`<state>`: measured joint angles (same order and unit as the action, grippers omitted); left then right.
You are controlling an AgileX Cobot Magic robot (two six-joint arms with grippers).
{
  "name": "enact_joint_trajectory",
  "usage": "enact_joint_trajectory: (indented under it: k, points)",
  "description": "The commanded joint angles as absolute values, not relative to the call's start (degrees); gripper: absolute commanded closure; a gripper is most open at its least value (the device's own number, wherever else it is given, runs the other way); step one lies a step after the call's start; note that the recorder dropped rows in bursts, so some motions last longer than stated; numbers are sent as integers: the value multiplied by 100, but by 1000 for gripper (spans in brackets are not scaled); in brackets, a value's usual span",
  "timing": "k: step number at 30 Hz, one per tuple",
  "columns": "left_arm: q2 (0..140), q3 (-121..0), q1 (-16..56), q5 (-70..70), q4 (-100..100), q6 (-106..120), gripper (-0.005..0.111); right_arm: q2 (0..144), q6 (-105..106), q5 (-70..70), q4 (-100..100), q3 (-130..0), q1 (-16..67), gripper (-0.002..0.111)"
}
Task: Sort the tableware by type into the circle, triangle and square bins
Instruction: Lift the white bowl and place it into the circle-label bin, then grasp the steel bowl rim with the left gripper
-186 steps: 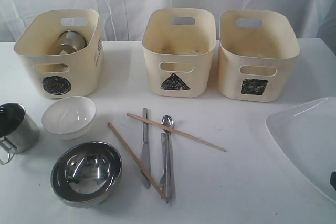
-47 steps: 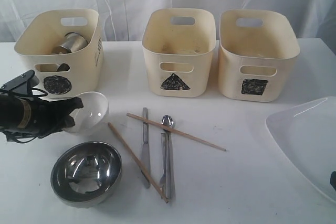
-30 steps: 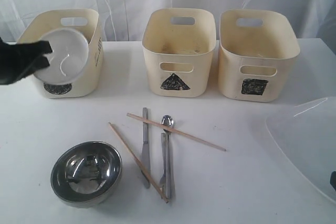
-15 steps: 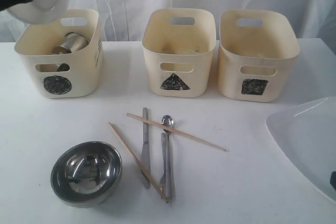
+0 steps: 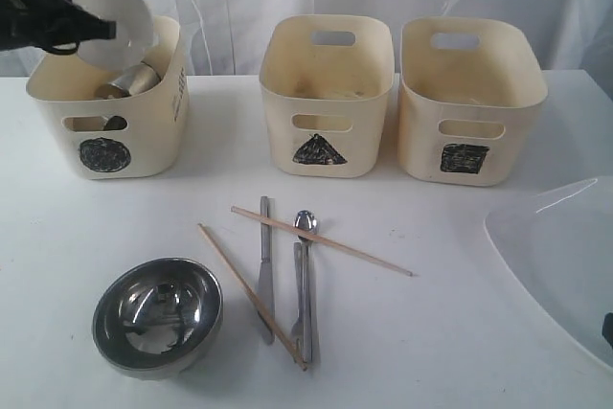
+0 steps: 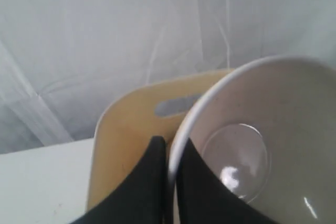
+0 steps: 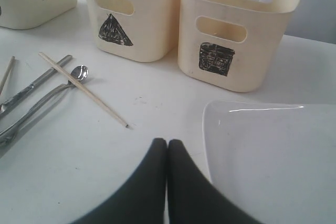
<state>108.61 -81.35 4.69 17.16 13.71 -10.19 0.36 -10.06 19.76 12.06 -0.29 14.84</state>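
My left gripper [image 5: 96,28] [image 6: 171,148] is shut on the rim of the small white bowl [image 5: 117,11] [image 6: 262,145], holding it tilted above the circle bin [image 5: 107,107] [image 6: 131,145]. Two steel mugs [image 5: 129,81] lie inside that bin. The steel bowl [image 5: 158,315] sits at the front left. Knife [image 5: 265,270], spoon [image 5: 306,280], fork [image 5: 298,294] and two chopsticks [image 5: 321,240] lie mid-table. The large white plate [image 5: 560,261] [image 7: 273,156] rests at the right edge. My right gripper [image 7: 167,144] is shut and empty beside the plate. Its body barely shows in the exterior view.
The triangle bin [image 5: 327,93] [image 7: 131,14] and the square bin [image 5: 469,98] [image 7: 231,35] stand in the back row. A white curtain hangs behind the bins.
My left gripper took the small white bowl off the table, lifted it high, and has now lowered it rightward over the circle bin. The right arm has not moved.
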Motion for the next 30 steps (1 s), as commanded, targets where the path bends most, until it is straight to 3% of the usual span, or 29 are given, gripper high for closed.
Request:
enact_joint_trajectory:
  k: [1,6,12,15,18,21,25,27,30]
  points:
    - [11074,-8277,479,1397,1715,-1027,107,0,-1035,1965,1211,0,1495,108]
    - [11063,-8277,479,1332,1730,-1027,98,0,-1035,1965,1211,0,1495,108]
    - [10935,-8277,479,1346,1718,-1297,58,0,-1035,1965,1211,0,1495,108]
    - [10742,-8277,479,1118,1718,-1919,45,0,-1035,1965,1211,0,1495,108]
    - [10018,-8277,479,68,1729,-1932,46,0,-1035,1965,1211,0,1495,108]
    - [8747,-8277,479,-2586,1445,-1918,53,0,-1035,1965,1211,0,1495,108]
    - [8324,-8085,479,-5697,-61,-629,58,0,-1035,1965,1211,0,1495,108]
    - [8346,-7566,479,-6169,-1470,411,58,0,-1035,1965,1211,0,1495,108]
    - [8346,-6378,479,-5638,-3071,2022,58,0,-1035,1965,1211,0,1495,108]
